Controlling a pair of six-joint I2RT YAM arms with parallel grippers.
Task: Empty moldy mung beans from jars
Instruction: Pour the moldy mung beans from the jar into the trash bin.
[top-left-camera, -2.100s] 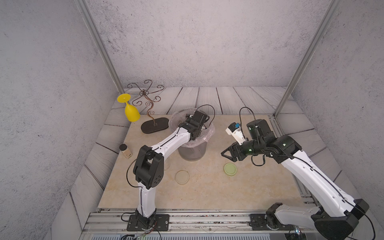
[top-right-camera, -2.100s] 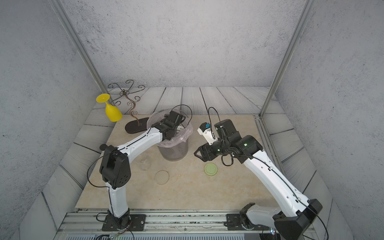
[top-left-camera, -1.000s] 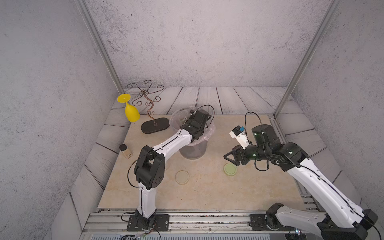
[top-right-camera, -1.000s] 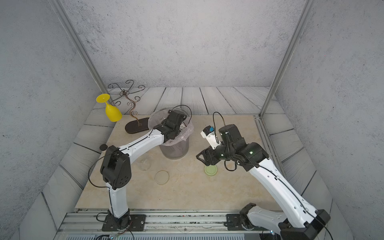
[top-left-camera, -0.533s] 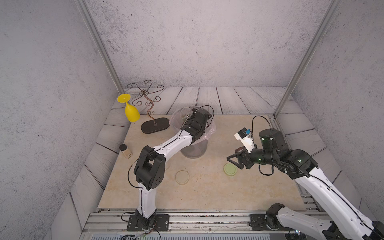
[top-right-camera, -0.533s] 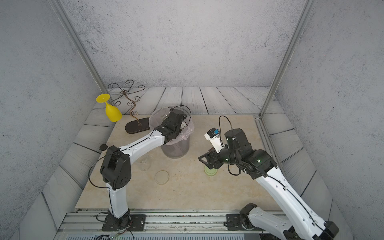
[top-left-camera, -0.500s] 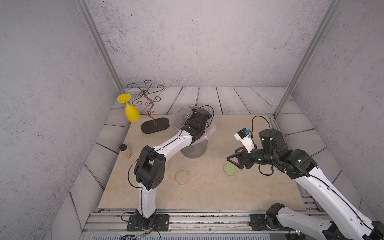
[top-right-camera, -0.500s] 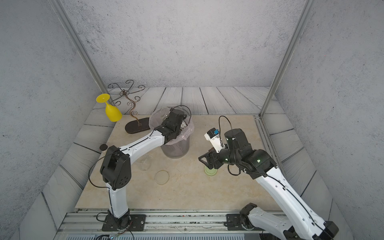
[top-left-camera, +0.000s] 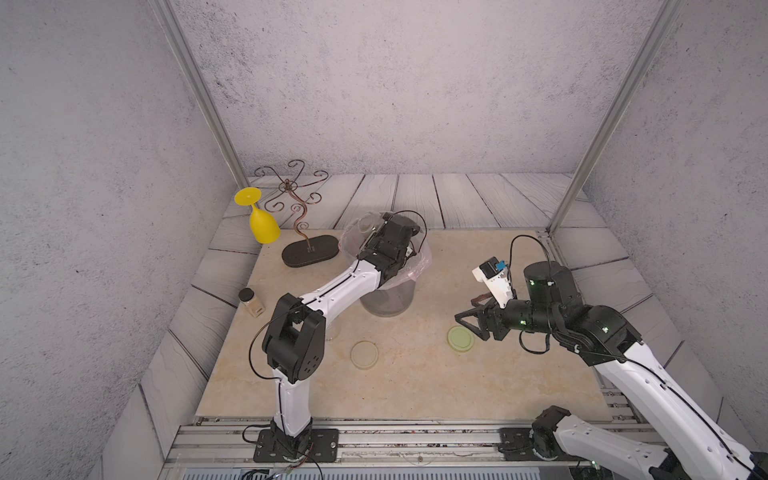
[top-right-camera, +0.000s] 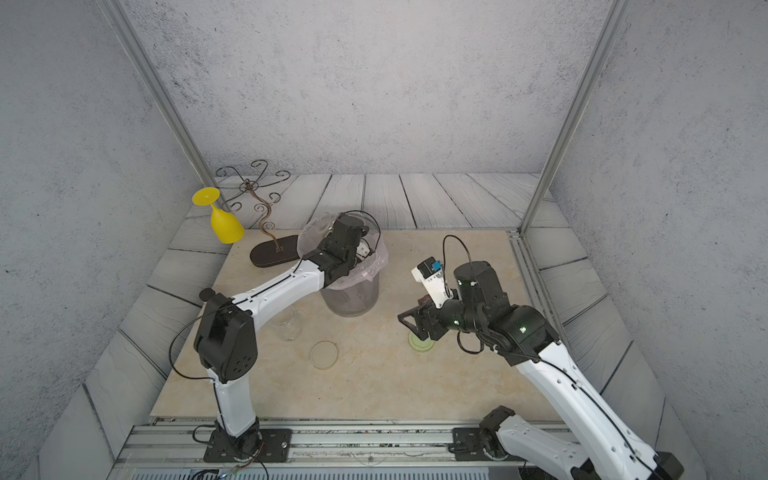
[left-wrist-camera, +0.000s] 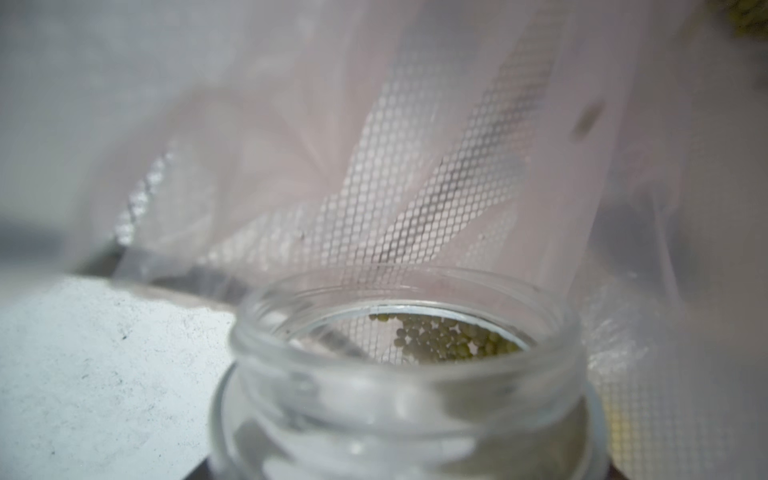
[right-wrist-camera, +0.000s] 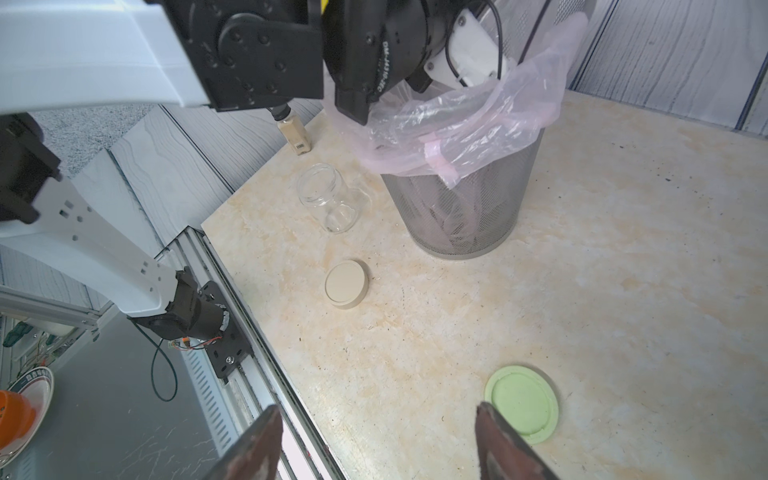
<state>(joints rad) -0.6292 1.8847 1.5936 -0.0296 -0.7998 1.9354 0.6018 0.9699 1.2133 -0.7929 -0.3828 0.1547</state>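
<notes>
My left gripper (top-left-camera: 379, 237) reaches over the grey mesh bin (top-left-camera: 386, 300) and is shut on a clear glass jar (left-wrist-camera: 407, 374), tipped mouth-down toward the pink liner. A small heap of olive-green mung beans (left-wrist-camera: 449, 338) lies inside the jar near its mouth. A second jar (right-wrist-camera: 328, 197) stands lidless and empty on the table beside the bin. The beige lid (right-wrist-camera: 346, 284) and pale green lid (right-wrist-camera: 521, 403) lie flat on the table. My right gripper (right-wrist-camera: 376, 415) hovers open just beside the green lid, with nothing between its fingers.
A small square bottle with a black cap (top-left-camera: 250, 301) stands at the table's left edge. A yellow goblet (top-left-camera: 259, 220) and a wire stand on a dark base (top-left-camera: 307, 251) are at the back left. The left arm (top-left-camera: 332, 291) stretches across toward the bin.
My right arm has barely moved and is still by the green lid. The left gripper stays over the bin with the jar.
</notes>
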